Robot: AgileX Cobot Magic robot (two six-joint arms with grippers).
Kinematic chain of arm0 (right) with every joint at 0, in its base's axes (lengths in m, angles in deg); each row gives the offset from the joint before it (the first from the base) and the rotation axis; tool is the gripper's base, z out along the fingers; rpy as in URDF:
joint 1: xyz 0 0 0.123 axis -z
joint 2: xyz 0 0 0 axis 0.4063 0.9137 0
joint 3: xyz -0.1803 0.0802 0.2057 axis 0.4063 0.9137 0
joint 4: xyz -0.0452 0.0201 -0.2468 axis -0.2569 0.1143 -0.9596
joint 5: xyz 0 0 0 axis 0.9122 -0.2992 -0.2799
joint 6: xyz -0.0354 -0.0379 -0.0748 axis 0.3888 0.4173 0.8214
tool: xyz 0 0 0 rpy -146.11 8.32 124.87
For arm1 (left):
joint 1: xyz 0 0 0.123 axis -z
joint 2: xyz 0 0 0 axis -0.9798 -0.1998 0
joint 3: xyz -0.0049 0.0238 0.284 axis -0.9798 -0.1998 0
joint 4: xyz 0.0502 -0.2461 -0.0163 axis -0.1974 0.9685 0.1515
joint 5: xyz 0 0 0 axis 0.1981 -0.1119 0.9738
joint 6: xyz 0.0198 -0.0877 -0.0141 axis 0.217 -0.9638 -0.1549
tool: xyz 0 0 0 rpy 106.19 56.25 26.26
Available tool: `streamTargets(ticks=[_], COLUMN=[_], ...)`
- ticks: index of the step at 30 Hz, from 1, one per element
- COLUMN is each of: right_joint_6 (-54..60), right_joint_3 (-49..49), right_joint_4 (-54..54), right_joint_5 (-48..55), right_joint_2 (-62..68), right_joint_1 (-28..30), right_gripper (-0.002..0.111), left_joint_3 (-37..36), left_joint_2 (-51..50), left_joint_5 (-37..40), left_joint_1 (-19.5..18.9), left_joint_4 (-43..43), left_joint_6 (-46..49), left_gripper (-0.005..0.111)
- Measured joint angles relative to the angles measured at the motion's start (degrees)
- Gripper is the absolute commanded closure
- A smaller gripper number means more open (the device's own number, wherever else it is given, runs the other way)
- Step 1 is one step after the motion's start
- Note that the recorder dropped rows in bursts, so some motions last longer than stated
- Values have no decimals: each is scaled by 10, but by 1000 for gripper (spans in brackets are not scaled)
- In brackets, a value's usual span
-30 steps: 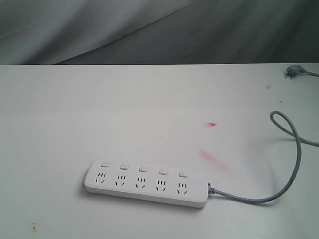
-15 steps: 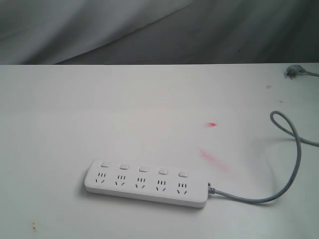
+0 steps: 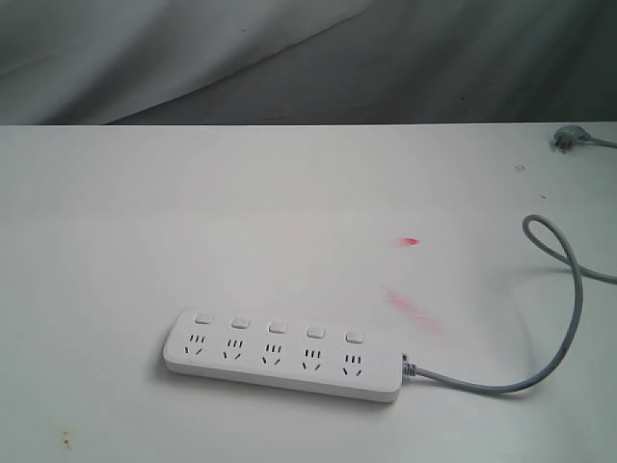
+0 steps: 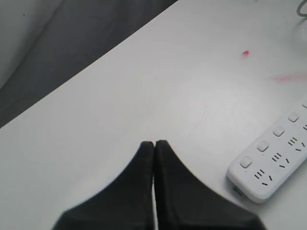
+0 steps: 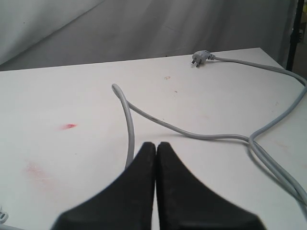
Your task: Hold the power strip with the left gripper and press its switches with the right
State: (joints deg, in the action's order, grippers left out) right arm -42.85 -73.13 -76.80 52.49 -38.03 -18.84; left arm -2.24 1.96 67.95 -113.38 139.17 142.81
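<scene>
Closest to the left wrist camera, the black wedge-fingered left hand (image 4: 153, 143) has its tips pressed together, gripping nothing; the long flat white plastic power strip (image 3: 281, 355) lies near it, not touching. The black right hand (image 5: 156, 144) is likewise pressed together, with the grey round cord (image 3: 569, 318) just beyond its tips. On the white counter (image 3: 116, 222), the strip lies flat near the front edge, sockets up. Five small white rounded-square switches (image 3: 277, 327) line its far side. The cord leaves its right end and loops away. Two red smears (image 3: 410, 307) lie beyond. A grey plug (image 3: 564, 139) rests at the far right.
</scene>
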Motion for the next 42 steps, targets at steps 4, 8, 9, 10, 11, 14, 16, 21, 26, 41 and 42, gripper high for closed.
streamTargets(ticks=[4,8,9,10,11,14,16,21,26,41,42], right_joint_6=[0,0,0,0,0,0,0,0,0,0,0], right_joint_3=[0,0,0,0,0,0,0,0,0,0,0], right_joint_4=[0,0,0,0,0,0,0,0,0,0,0], right_joint_5=[0,0,0,0,0,0,0,0,0,0,0], right_joint_2=[0,0,0,0,0,0,0,0,0,0,0], right_joint_1=[0,0,0,0,0,0,0,0,0,0,0], right_gripper=[108,108,108,108,108,108,108,108,108,108,108], left_joint_3=[0,0,0,0,0,0,0,1,8,91,98], left_joint_2=[0,0,0,0,0,0,-1,-41,-145,-383,-393], left_joint_5=[1,4,4,4,4,4,4,8,8,6,6], left_joint_1=[0,0,0,0,0,0,0,16,69,222,232], left_joint_4=[-5,-5,-5,-5,-5,-4,11,50,-14,-163,-169], left_joint_6=[-14,-16,-16,-16,-16,-16,-4,139,236,244,244], left_gripper=[105,105,105,105,105,105,105,105,80,24,24])
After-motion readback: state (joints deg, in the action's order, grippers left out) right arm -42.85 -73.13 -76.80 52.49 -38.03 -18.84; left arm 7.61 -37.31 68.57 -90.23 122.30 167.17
